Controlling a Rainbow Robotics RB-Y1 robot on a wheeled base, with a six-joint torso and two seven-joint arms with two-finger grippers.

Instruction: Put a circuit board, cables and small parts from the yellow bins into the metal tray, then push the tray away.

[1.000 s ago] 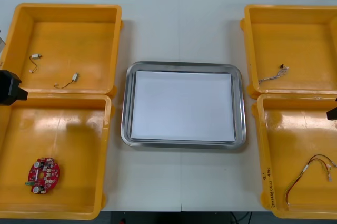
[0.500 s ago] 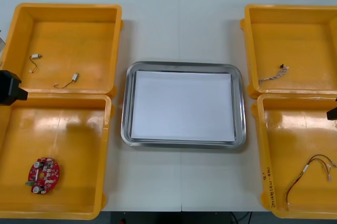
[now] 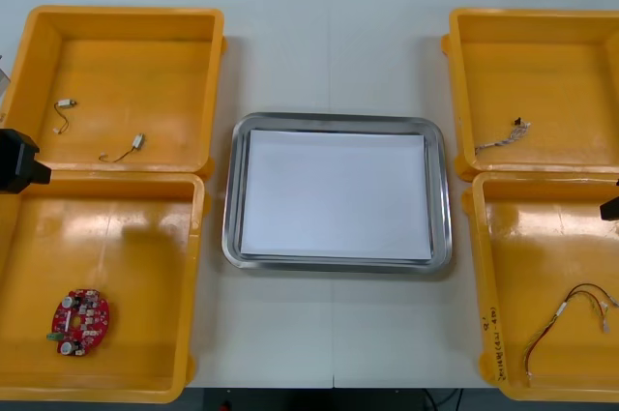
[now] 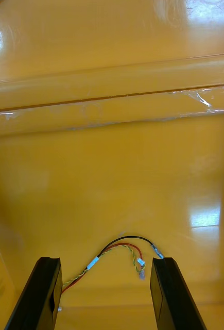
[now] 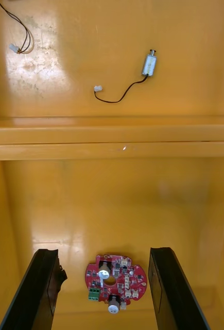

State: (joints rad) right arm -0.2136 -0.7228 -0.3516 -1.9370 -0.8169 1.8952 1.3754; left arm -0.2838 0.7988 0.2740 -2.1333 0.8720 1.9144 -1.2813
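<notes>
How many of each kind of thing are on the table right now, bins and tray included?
yellow plastic bins: 4
rectangular metal tray, white inside: 1
round red circuit board: 1
thin cables: 2
small metal parts on dark leads: 2
Total: 10

Red circuit board, yellow bins, silver tray white inside.
</notes>
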